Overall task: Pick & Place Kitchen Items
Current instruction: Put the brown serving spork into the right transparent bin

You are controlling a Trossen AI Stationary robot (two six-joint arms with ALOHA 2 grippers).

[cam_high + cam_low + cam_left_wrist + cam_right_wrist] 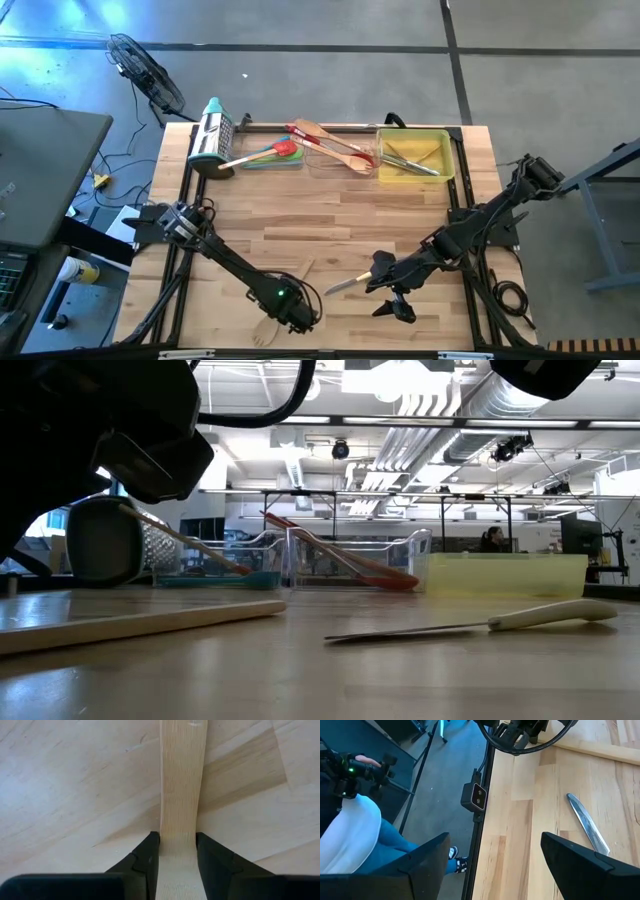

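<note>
A pale wooden fork (300,280) lies flat on the table near its front edge, handle pointing toward the far side; the handle also shows in the low view (140,622). My left gripper (177,840) points straight down over it (295,310), its fingers closed against the handle. A small knife (342,286) with a pale handle (550,613) lies on the table to the right of it. My right gripper (392,290) hangs open above the knife's handle end, touching nothing; the blade (587,825) shows beyond its right-hand finger. My left gripper pinches the fork's handle (177,827) between its two fingers, one on each long edge. The fingers come from above, pointing down, and lie across the handle. The fork lies flat on the table.
At the table's far edge stand a steel grater (212,140), a teal tray with red and green spatulas (270,155), a clear tray with wooden spoons (335,150) and a yellow tray (415,155). A person (350,835) sits beyond the table's front edge.
</note>
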